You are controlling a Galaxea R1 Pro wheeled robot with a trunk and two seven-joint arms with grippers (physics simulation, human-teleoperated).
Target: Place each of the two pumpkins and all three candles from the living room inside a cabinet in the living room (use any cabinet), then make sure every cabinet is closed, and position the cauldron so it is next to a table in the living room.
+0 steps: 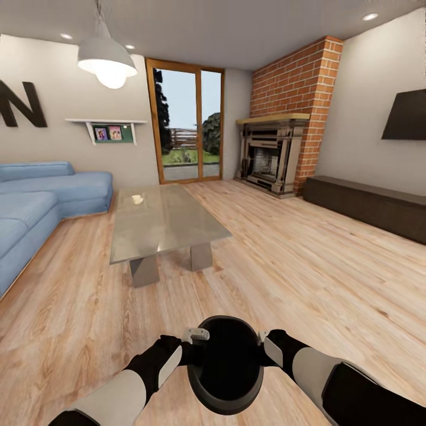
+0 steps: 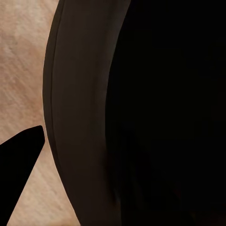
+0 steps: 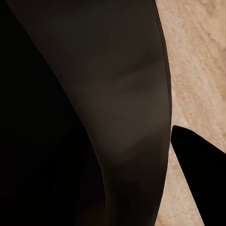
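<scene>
Black cauldron (image 1: 226,362) held near, above the wood floor (image 1: 307,266), left gripper (image 1: 194,338) and right gripper (image 1: 264,342) clamping opposite rim sides, coffee table (image 1: 160,219) farther left, closed cabinet (image 1: 367,204) far right

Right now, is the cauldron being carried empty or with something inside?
Empty, as far as shows: the head view looks into the cauldron, held between the left gripper and right gripper, and its mouth shows just dark interior.
</scene>
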